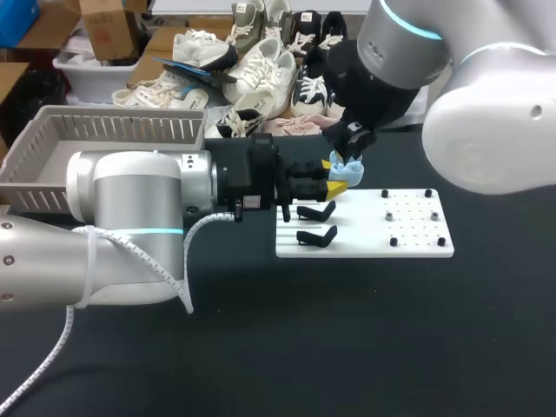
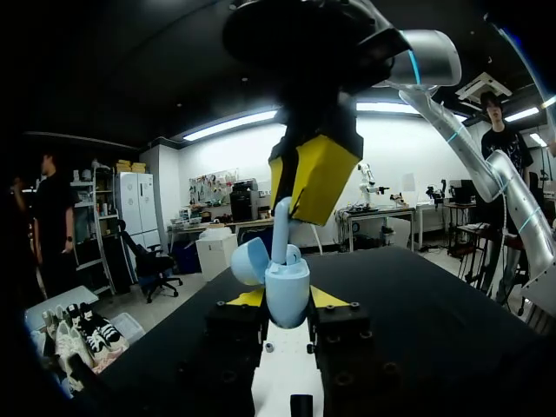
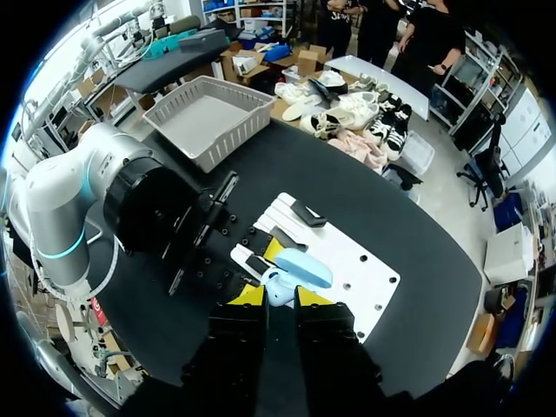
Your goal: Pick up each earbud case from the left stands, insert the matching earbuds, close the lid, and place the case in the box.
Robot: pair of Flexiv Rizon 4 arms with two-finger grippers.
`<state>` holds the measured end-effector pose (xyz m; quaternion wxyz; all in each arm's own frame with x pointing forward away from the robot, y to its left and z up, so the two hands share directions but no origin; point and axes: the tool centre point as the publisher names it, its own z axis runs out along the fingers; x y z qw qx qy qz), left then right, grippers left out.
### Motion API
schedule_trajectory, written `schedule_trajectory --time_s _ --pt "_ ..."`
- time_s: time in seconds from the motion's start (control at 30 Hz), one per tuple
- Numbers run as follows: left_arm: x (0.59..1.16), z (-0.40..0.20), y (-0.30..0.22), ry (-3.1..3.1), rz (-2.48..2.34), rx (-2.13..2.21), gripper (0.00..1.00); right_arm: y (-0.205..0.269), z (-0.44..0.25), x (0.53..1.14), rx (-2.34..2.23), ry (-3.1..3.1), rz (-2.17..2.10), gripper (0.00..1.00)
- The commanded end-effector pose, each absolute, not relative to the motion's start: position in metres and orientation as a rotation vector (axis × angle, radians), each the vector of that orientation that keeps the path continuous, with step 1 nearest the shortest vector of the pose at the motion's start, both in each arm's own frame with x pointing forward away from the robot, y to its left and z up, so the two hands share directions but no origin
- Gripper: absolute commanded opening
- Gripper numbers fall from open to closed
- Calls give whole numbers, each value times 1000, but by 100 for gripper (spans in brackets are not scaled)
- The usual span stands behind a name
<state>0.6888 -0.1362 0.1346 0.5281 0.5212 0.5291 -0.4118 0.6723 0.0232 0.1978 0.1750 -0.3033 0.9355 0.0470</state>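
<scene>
Pale-blue earbud case (image 2: pixel 287 294), lid open, sitting clamped between left gripper (image 1: pixel 334 175) jaws above white stand board (image 1: pixel 408 233). Right gripper (image 2: pixel 314 178) pinching earbud (image 2: pixel 280 228), stem entering socket. Advice: keeping stem vertical, pressing gently, left bracing case, releasing only once seated.

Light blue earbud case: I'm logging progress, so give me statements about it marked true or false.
1. The light blue plastic earbud case has its lid open. True.
2. The left gripper is shut on the case. True.
3. The case lies in the box. False: it is held up near the white perforated board, outside the grey slatted basket.
4. The right gripper hangs far from the case. False: it is just above, shut on a light blue earbud entering the case.
</scene>
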Motion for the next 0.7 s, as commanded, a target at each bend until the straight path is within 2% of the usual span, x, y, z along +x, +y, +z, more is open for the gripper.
schedule_trajectory --time_s 0.03,0.7 --pt "689 135 -137 1265 -982 1245 0 25 197 674 -859 2658 129 0" --pt "689 135 -137 1265 -982 1245 0 26 197 673 -867 2653 138 0"
